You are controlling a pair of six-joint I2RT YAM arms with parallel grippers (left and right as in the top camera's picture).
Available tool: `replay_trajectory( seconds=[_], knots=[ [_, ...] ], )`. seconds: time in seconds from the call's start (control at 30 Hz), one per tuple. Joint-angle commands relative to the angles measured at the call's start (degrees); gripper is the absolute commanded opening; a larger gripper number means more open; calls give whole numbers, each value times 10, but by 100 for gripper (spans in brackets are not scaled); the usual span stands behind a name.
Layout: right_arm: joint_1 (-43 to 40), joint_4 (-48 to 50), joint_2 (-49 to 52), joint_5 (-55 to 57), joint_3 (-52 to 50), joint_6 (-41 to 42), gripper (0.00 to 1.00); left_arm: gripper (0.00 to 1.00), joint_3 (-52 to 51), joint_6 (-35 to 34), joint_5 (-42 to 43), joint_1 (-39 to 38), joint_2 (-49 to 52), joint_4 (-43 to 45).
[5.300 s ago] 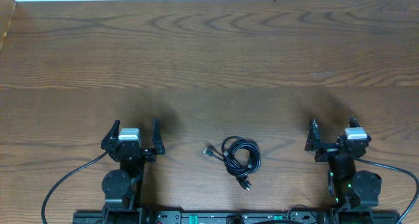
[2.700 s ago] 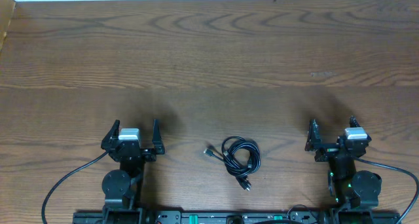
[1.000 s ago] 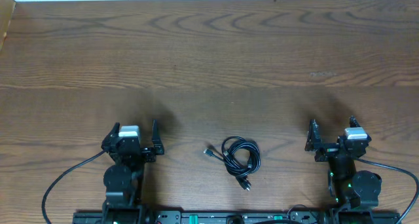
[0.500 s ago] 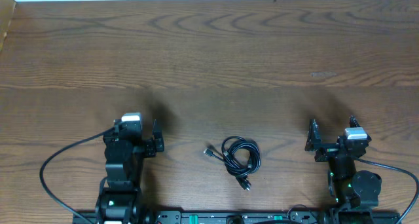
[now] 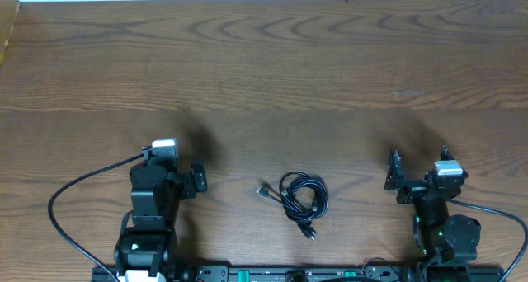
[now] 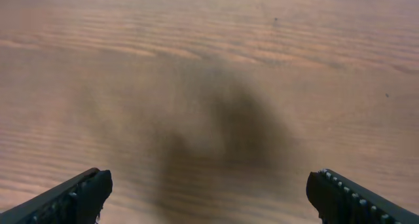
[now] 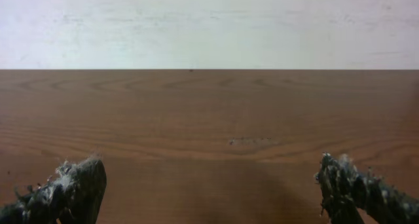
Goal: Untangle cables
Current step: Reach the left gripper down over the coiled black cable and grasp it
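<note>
Cables [image 5: 302, 201], tangled in one small coil, lie on the wooden table [image 5: 264, 68] close to its near edge, between the two arms and well apart from both. The bundle is roughly round. A tail ending in a plug [image 5: 310, 232] trails toward the robot's base, so the long axis runs far-to-near, leaning slightly. A second plug end [image 5: 262, 190] juts out sideways toward the left arm.

Left gripper [image 6: 209, 199]: fingers spread wide, nothing between them, tilted down over bare wood; its wrist view is blurred. Right gripper [image 5: 418, 160]: fingers likewise spread wide and empty, looking level across the table toward the far wall. Neither wrist view shows the coil.

Step judged in hand: the opening approach, with no cord yet touched or separated. The next move probably calls for one gripper to travel inward and descend on a free plug end, the sideways one being the easiest to reach, while the other pins or lifts the coil so that a loop can be drawn out
</note>
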Motion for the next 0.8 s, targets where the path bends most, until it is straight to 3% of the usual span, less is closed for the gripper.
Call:
replay_trajectory(
  seconds=[0.0, 0.43, 0.77],
  knots=[
    [2, -2, -3, 2, -1, 5, 99, 100, 26, -14, 29, 2, 0, -22],
    [2, -2, -3, 2, -1, 5, 99, 99, 123, 6, 33, 1, 1, -186],
    [2, -2, -3, 2, -1, 5, 99, 100, 155, 4, 91, -32, 1, -213]
  ],
)
